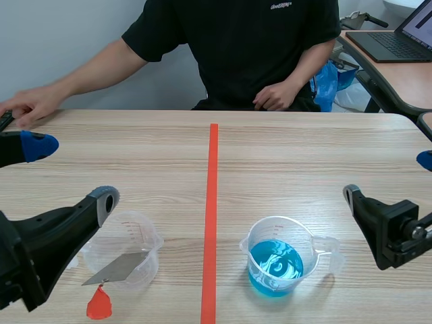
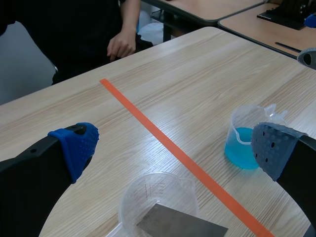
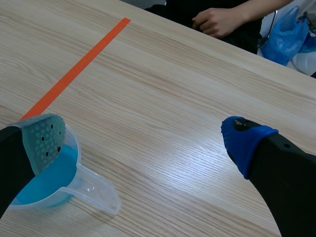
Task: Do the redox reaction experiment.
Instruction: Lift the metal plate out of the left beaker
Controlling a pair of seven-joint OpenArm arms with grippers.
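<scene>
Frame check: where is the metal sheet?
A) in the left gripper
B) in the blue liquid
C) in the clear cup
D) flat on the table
C: the metal sheet rests in the clear cup, apart from the blue-liquid cup across the tape.

The liquid (image 1: 275, 268) is blue, the metal sheet (image 1: 119, 268) grey.
</scene>
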